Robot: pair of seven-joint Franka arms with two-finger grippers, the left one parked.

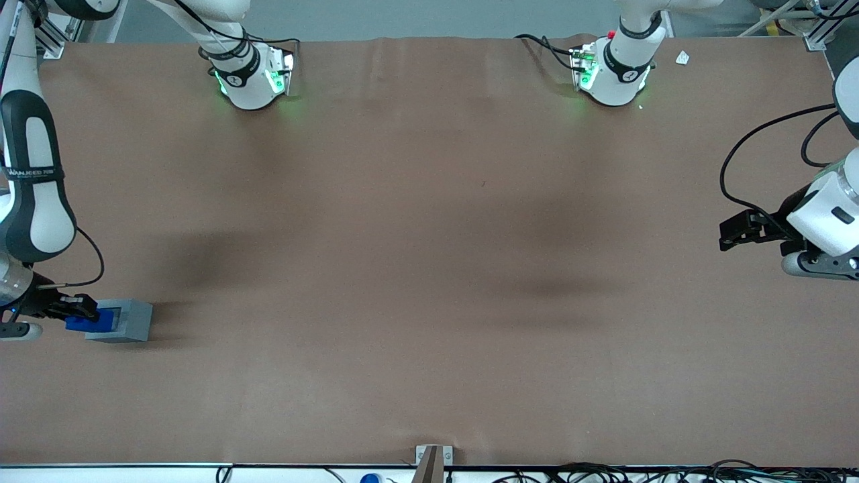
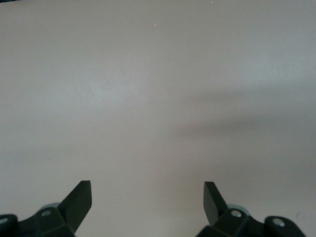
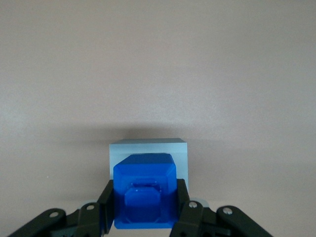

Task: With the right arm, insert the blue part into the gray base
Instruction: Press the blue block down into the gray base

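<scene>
Pincer: the black two-finger pincer [image 3: 144, 210] on the right arm [image 1: 30, 194] is clamped on the blue part [image 3: 144, 190], one finger pressed against each of its sides; in the front view the pincer [image 1: 79, 310] sits low at the working arm's end of the tabletop [image 1: 429, 268].
Fingers: the black fingers [image 3: 105, 210] flank the blue block and touch it on both sides.
Blue part: held in the pincer, directly over the gray base [image 3: 148, 150]; in the wrist view it covers most of the base's top face. In the front view the blue part [image 1: 86, 322] overlaps the edge of the gray base nearest the arm. Whether it is already partly in the socket or only just above it, I cannot tell.
Gray base: the cube [image 1: 124, 320] stands on the tabletop at the working arm's end, nearer the front camera than the arm mounts, casting a soft shadow on the brown surface.
Right arm: white with black bands and a thin black cable looping near its wrist, reaching down to the base.
Tabletop: brown, matte, slightly creased.
</scene>
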